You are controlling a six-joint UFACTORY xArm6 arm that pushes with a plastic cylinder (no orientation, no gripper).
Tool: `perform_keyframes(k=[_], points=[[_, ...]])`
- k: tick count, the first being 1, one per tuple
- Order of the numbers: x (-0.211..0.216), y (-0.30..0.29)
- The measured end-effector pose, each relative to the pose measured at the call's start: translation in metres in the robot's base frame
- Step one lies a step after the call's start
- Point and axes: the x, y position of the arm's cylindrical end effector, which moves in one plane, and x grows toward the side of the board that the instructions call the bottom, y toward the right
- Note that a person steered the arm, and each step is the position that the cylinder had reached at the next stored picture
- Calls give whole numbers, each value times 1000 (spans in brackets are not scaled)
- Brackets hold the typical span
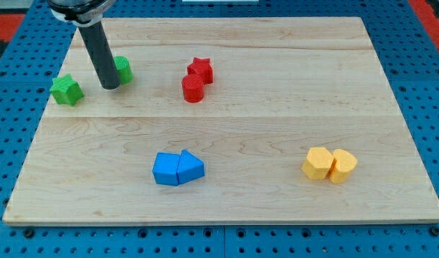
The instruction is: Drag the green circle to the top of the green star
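The green star (67,90) lies near the board's left edge in the upper part of the view. The green circle (123,69) sits to its right and slightly higher, partly hidden behind my rod. My tip (109,87) rests on the board right against the circle's left side, between the circle and the star. A gap of bare wood separates the tip from the star.
A red star (201,69) and a red circle (193,89) touch each other at upper centre. Two blue blocks (177,168) sit together at lower centre. Two yellow blocks (329,164) sit together at lower right. The wooden board (277,122) lies on a blue pegboard.
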Motion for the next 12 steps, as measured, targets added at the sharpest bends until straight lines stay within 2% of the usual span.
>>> perform_keyframes(k=[1,2,4,6,9,12], points=[[-2,74],[-37,55],[-43,-34],[-41,-43],[-70,-76],[-64,-91]])
